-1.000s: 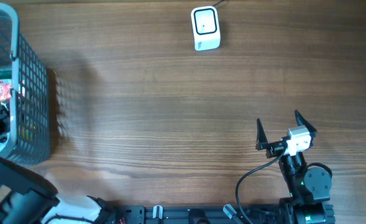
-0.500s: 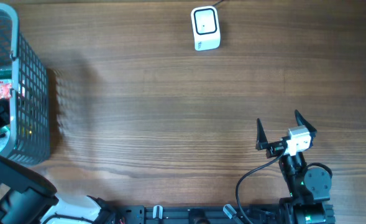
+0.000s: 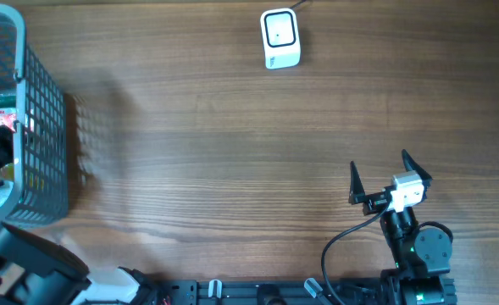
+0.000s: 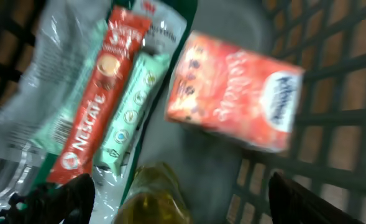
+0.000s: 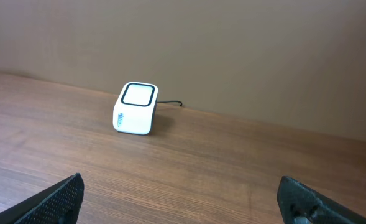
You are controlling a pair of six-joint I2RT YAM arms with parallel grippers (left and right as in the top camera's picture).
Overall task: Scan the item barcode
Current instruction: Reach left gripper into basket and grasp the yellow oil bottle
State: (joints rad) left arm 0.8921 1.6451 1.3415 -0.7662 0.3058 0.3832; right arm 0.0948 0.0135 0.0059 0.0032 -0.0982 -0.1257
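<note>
Brown wood grain covers the whole desk (image 3: 232,144), which fills the overhead view from edge to edge. At its left edge stands a grey mesh basket (image 3: 41,144), the largest thing on it. The left arm (image 3: 29,267) reaches up from the near left corner into this basket, and the left jaws stand wide open over the goods inside, gripping nothing, with one dark finger (image 4: 64,199) low at each side of the wrist view. The right arm (image 3: 417,241) sits at the near right edge, well apart from the basket; the right jaws are spread fully open above bare wood and hold nothing. A small white scanner (image 3: 279,38) with a dark-framed window on top rests at the far side of the desk, facing the right wrist camera. The items to scan all lie in the basket: a crumpled clear bag (image 4: 52,93), a red box (image 4: 232,99) lying tilted near the mesh wall, a red coffee sachet (image 4: 96,106), a pale green sachet (image 4: 130,112) just beside it, and a yellow bottle (image 4: 155,199) between the open jaws, touched by neither finger.
</note>
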